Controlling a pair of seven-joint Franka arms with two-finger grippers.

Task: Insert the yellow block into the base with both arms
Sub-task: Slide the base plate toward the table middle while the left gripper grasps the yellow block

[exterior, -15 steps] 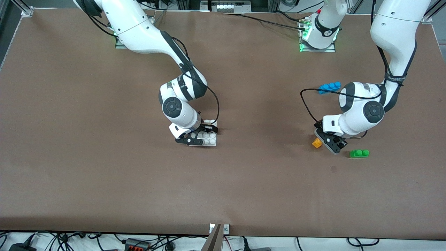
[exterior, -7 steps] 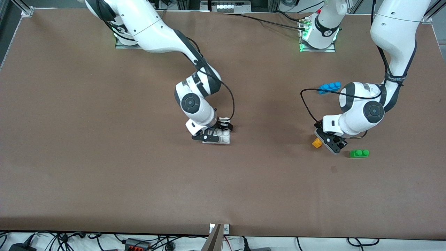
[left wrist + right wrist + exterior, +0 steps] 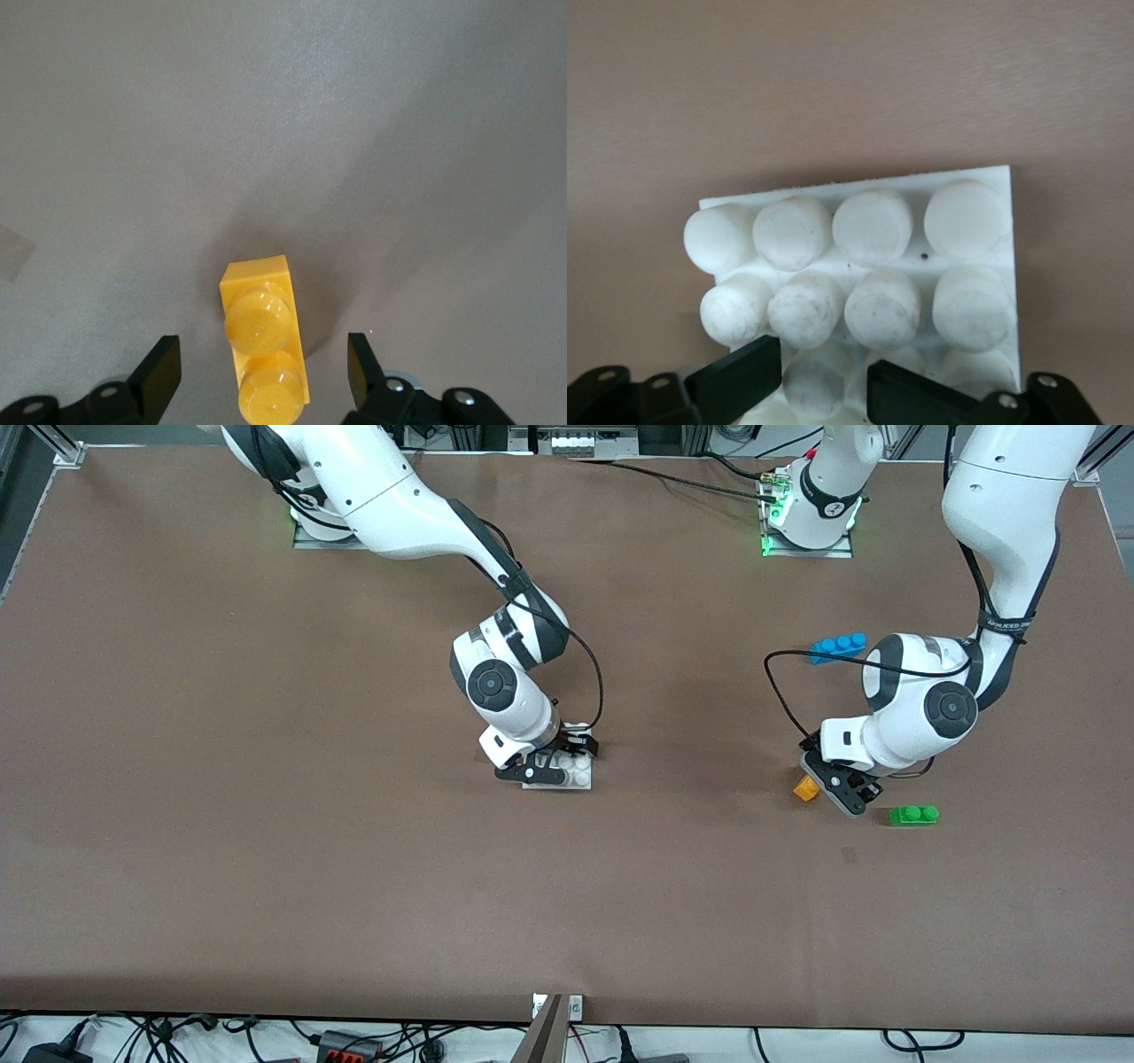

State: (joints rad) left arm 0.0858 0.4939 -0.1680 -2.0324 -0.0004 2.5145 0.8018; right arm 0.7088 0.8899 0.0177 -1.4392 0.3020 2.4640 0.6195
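Right of centre in the front frame, my left gripper [image 3: 828, 786] fingers apart around the yellow block [image 3: 805, 788], mid-frame my right gripper [image 3: 556, 764] clamped on the base [image 3: 574, 777].

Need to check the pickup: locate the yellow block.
The yellow block lies toward the left arm's end of the table, between the left gripper's jaws.

Brown table [image 3: 266, 850], matte surface. Blue three-stud brick [image 3: 838, 646] toward left arm's end, lying flat, studs up. Green two-stud brick [image 3: 913, 815] at same end, nearer front camera than blue one, well apart from it. Cables and power strips [image 3: 337, 1041] along table's near edge. Small dark smudge [image 3: 849, 856] near green brick.
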